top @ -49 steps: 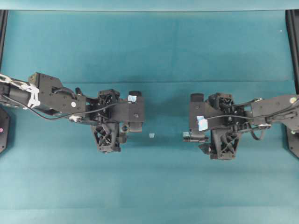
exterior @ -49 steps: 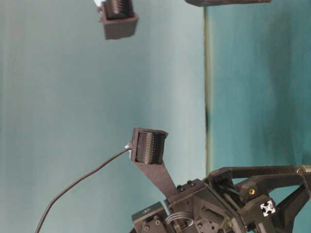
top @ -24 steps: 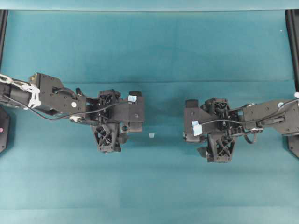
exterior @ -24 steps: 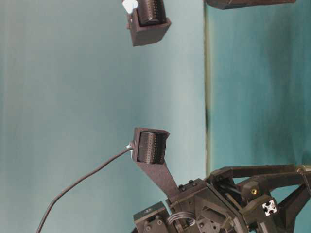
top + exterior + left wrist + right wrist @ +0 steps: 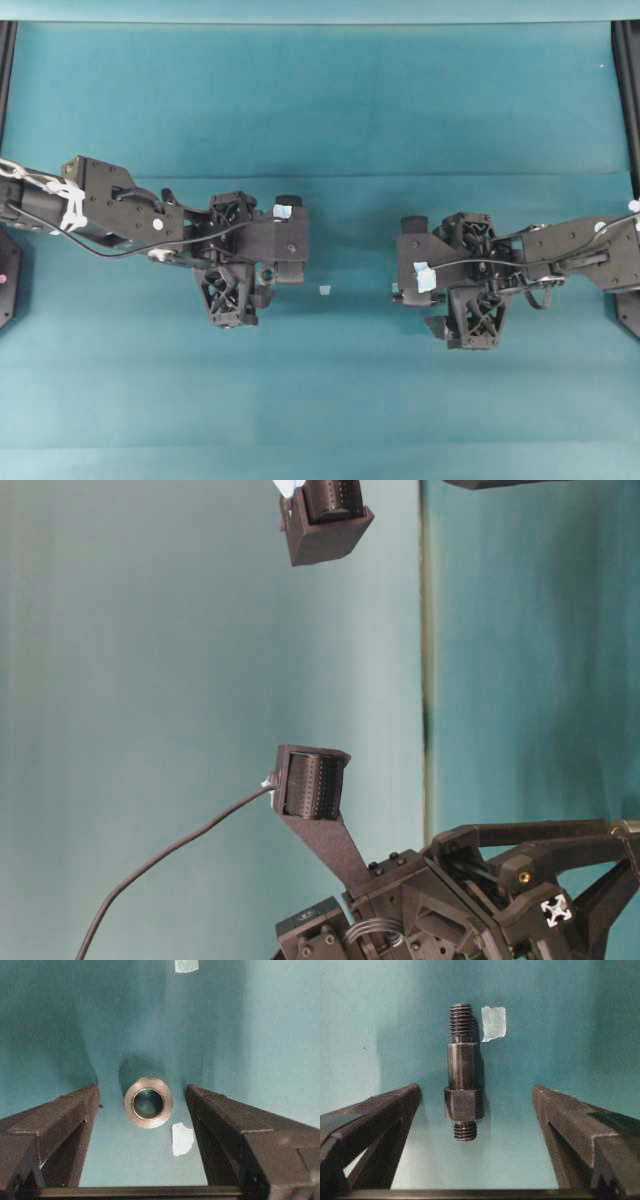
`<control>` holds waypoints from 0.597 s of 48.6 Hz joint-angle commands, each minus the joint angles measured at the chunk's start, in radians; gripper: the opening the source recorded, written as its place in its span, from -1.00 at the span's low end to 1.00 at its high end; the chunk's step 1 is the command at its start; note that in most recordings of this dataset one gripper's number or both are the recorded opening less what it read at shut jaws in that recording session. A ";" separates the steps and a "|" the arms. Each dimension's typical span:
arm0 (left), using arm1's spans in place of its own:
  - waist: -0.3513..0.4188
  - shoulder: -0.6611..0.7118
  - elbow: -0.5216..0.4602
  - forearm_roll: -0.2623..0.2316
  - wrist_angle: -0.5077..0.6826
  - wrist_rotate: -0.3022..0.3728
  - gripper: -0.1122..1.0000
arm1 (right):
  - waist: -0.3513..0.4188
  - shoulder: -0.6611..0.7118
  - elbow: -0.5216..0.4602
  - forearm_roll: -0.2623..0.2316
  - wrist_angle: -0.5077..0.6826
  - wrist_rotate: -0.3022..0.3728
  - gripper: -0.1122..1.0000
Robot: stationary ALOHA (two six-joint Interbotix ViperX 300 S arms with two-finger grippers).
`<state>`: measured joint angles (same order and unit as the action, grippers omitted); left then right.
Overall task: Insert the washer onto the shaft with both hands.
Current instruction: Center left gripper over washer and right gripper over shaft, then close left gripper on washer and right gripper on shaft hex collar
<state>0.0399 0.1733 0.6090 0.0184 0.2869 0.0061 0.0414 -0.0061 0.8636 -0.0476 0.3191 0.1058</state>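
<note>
Here the washer (image 5: 148,1102) lies flat between the left gripper's (image 5: 145,1110) spread jaws, untouched; the shaft (image 5: 463,1071) lies between the right gripper's (image 5: 477,1105) spread jaws, untouched.

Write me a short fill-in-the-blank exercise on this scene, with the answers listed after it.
1. The washer lies on the cloth between the fingers of the ____ gripper.
2. The fingers of the right gripper stand on either side of the ____.
3. Both grippers are ____, and neither holds anything.
4. A pale blue bit of ____ lies beside the threaded end of the shaft.

Missing words: left; shaft; open; tape
</note>
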 commanded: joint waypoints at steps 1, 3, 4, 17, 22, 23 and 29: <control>-0.002 -0.008 -0.002 0.003 -0.002 0.000 0.60 | -0.005 -0.002 -0.005 0.000 0.000 0.000 0.60; -0.002 -0.008 0.000 0.003 -0.002 0.000 0.60 | -0.005 -0.002 -0.005 -0.002 0.002 0.000 0.60; -0.002 -0.009 0.000 0.003 -0.002 0.000 0.60 | -0.003 -0.003 -0.003 0.000 0.003 0.000 0.60; -0.002 -0.011 0.011 0.003 0.000 0.000 0.60 | -0.003 -0.009 0.000 -0.002 0.009 0.005 0.60; -0.002 -0.012 0.012 0.003 0.000 0.000 0.60 | -0.005 -0.014 0.000 0.000 0.020 0.005 0.60; -0.002 -0.012 0.012 0.003 0.000 0.002 0.60 | -0.003 -0.015 0.000 -0.002 0.023 0.005 0.60; -0.002 -0.012 0.012 0.003 -0.002 0.002 0.60 | -0.005 -0.025 0.000 -0.002 0.029 0.005 0.60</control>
<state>0.0399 0.1687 0.6243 0.0184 0.2869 0.0077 0.0399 -0.0138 0.8667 -0.0476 0.3482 0.1043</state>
